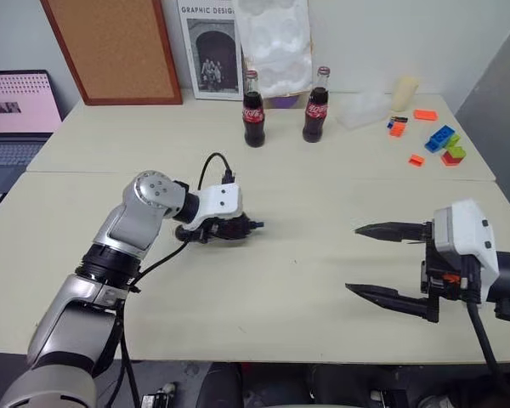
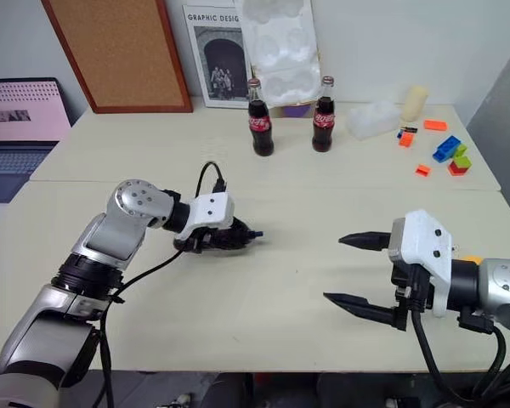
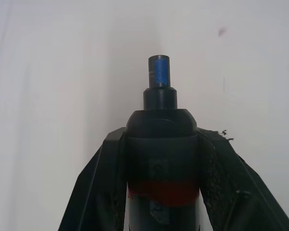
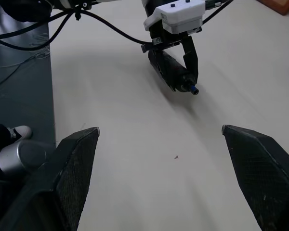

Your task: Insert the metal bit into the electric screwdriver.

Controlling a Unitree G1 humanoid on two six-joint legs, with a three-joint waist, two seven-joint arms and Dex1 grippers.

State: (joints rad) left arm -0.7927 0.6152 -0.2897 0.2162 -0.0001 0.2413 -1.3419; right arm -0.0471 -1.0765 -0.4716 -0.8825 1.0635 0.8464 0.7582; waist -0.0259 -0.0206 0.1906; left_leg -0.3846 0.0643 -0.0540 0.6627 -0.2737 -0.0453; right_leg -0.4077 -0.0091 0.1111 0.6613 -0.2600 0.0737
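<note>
My left gripper (image 1: 235, 228) is shut on the electric screwdriver (image 3: 160, 120), a black cylinder with a red band and a small blue tip (image 4: 193, 90). It holds the tool just above the table's middle left, tip pointing to the right. My right gripper (image 1: 353, 258) hovers over the table's front right, open wide, with nothing between its fingers (image 4: 78, 163). It points left toward the screwdriver (image 4: 175, 71), a good gap away. The metal bit is out of view.
Two cola bottles (image 1: 253, 110) (image 1: 315, 106) stand at the back centre of the cream table (image 1: 306, 323). Coloured blocks (image 1: 442, 144) lie at the back right. A laptop (image 1: 13, 119) sits at the far left, with a cork board (image 1: 115, 51) behind.
</note>
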